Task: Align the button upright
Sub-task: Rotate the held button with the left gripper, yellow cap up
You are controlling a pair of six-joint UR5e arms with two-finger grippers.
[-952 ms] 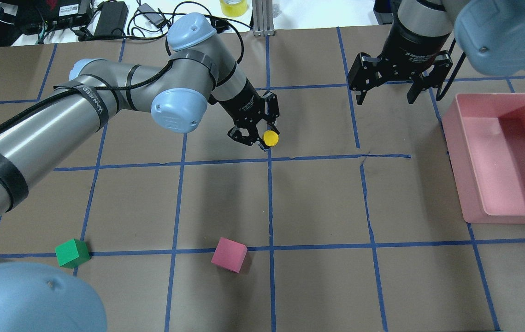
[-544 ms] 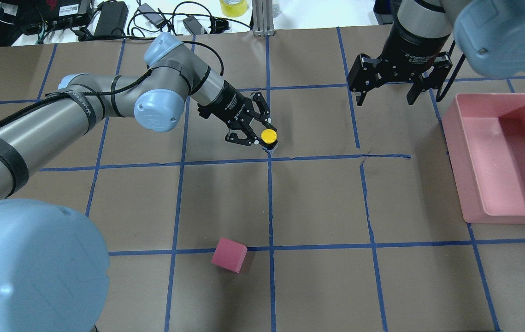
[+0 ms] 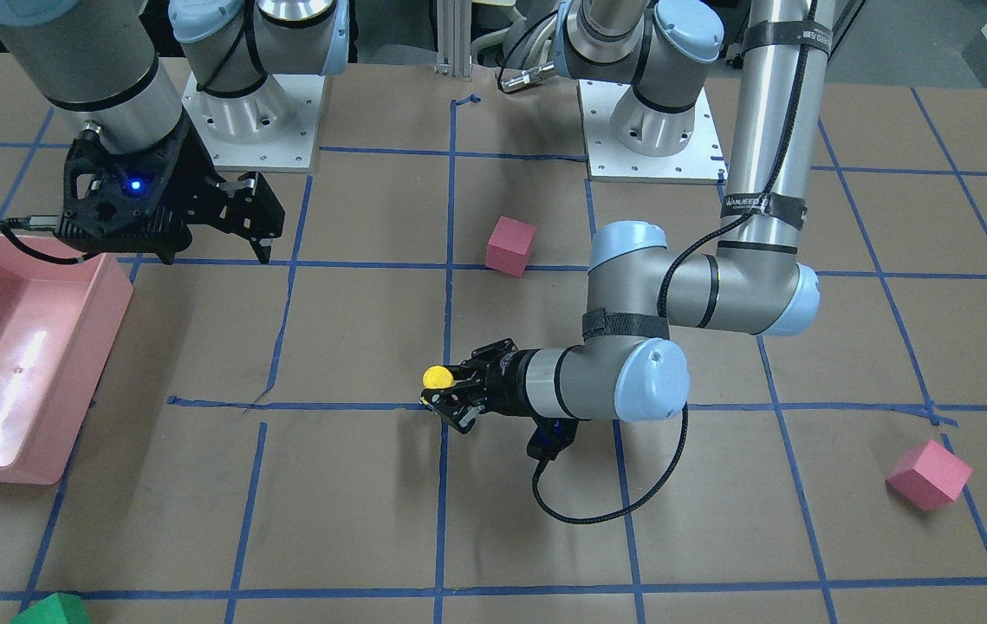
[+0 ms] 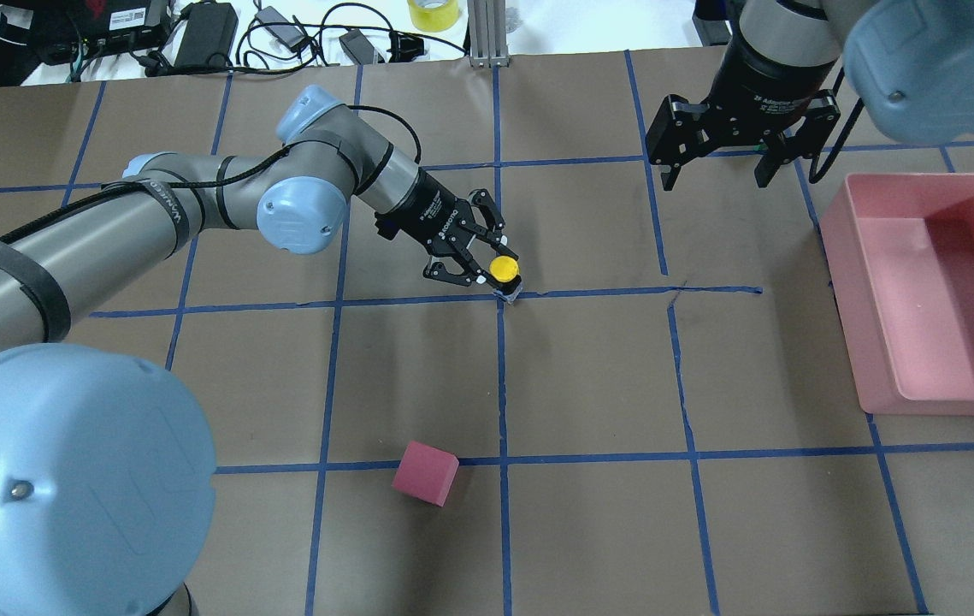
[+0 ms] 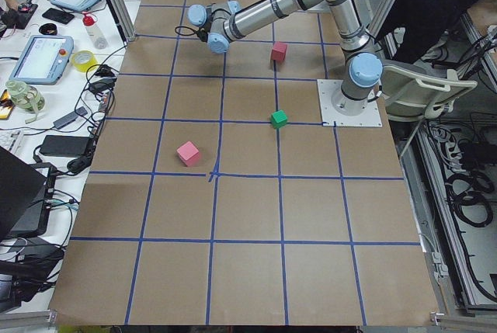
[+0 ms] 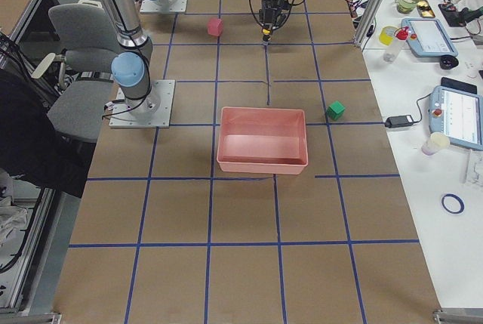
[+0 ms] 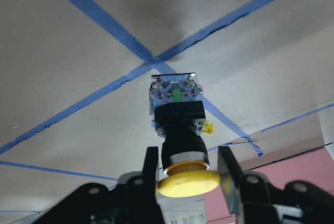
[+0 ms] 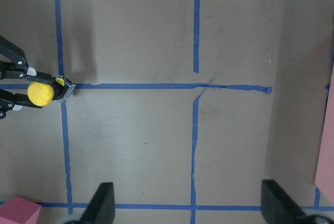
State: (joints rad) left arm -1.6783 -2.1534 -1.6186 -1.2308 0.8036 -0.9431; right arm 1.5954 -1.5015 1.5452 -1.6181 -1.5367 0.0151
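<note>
The button [image 4: 504, 269] has a round yellow cap, a black neck and a blocky base. It stands cap-up with its base at a blue tape crossing [image 7: 151, 59]. I cannot tell whether the base touches the table. My left gripper [image 4: 491, 267] reaches in at a slant and is shut on the button just under the cap; the fingers [image 7: 150, 167] flank the neck. The button also shows in the front view [image 3: 437, 377] and the right wrist view [image 8: 41, 92]. My right gripper [image 4: 716, 181] is open and empty, hovering at the far right.
A pink bin [image 4: 850, 316] stands at the right edge. A pink cube [image 4: 425, 472] lies near the front middle. A second pink cube [image 3: 929, 474] and a green cube [image 3: 51, 609] lie farther out. Cables and gear line the far table edge.
My left arm has swung lower and more level, and brought the button down and slightly nearer, onto the tape crossing. Its elbow now hides the green cube. The right gripper barely moved.
</note>
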